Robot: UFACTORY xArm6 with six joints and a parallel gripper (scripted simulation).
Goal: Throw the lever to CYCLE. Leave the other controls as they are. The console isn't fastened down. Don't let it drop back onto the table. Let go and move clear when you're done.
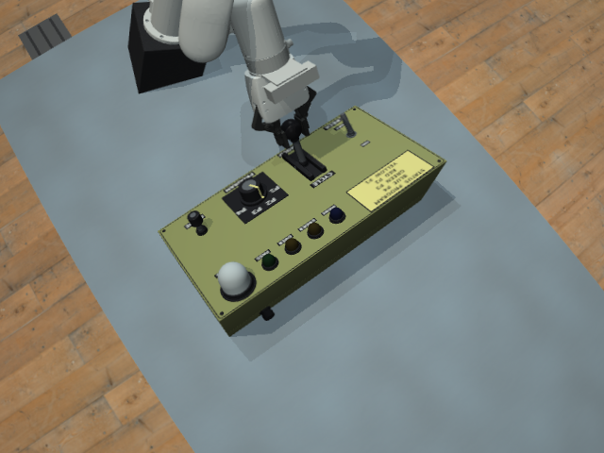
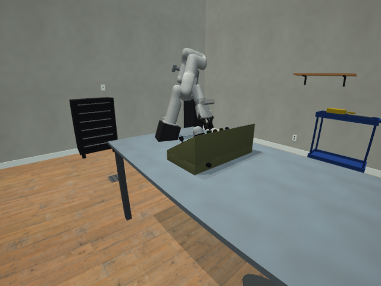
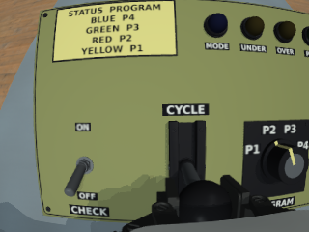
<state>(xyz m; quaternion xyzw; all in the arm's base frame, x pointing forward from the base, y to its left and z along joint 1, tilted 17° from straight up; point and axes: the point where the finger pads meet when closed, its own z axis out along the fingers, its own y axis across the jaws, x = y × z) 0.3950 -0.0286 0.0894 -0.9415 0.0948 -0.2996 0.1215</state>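
The olive console [image 1: 302,214] lies on the grey table. Its black lever [image 1: 296,146] sits in a slot with the CYCLE label [image 1: 323,178] at the slot's far end from the arm; the lever leans toward the arm's end of the slot. My gripper [image 1: 291,127] is shut on the lever's black ball knob, which also shows in the wrist view [image 3: 203,201] at the slot's near end, below the CYCLE label [image 3: 185,110]. In the exterior view the gripper [image 2: 209,123] sits behind the console's raised back.
On the panel are a rotary program knob [image 1: 252,192], a CHECK toggle [image 3: 79,177] at OFF, several coloured lamps [image 1: 291,244], a white dome button [image 1: 234,278], a small black joystick [image 1: 196,220] and a yellow status card [image 1: 390,179]. The arm's black base [image 1: 159,53] stands behind.
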